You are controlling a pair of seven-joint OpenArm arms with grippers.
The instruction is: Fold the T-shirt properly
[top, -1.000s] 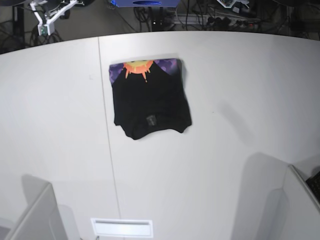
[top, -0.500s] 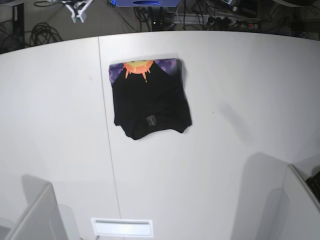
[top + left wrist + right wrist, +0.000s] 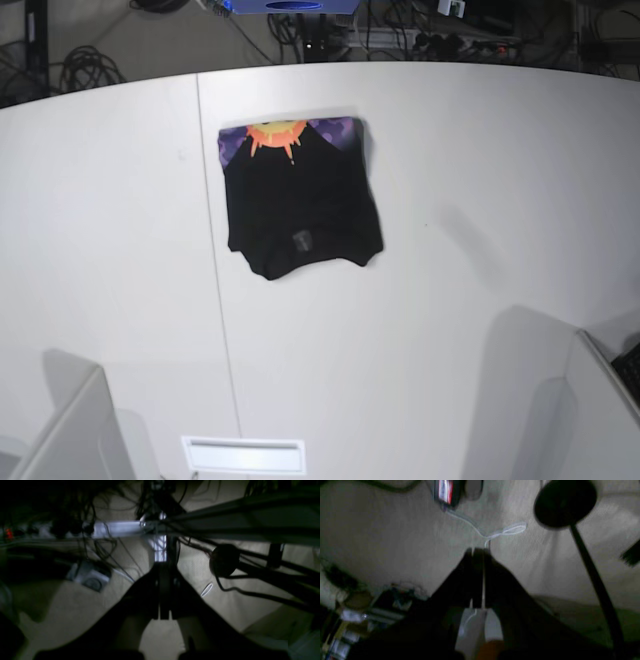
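Note:
The black T-shirt (image 3: 300, 215) lies folded into a small rough rectangle on the white table (image 3: 480, 150), left of centre. A strip of its purple and orange sun print (image 3: 288, 133) shows along its far edge. Neither gripper shows in the base view. In the left wrist view, my left gripper (image 3: 163, 566) is shut and empty, facing the floor and cables beyond the table. In the right wrist view, my right gripper (image 3: 477, 551) is also shut and empty, over the floor with a white cable (image 3: 505, 531). The T-shirt shows in neither wrist view.
A seam (image 3: 212, 250) runs front to back across the table, just left of the shirt. A white slotted plate (image 3: 243, 455) sits at the front edge. Grey arm bases stand at the near left (image 3: 60, 430) and near right (image 3: 590, 420). Cables and power strips (image 3: 460, 40) lie behind the table.
The white gripper at the top left of the base view has moved down and away, out of that view. The T-shirt has not moved.

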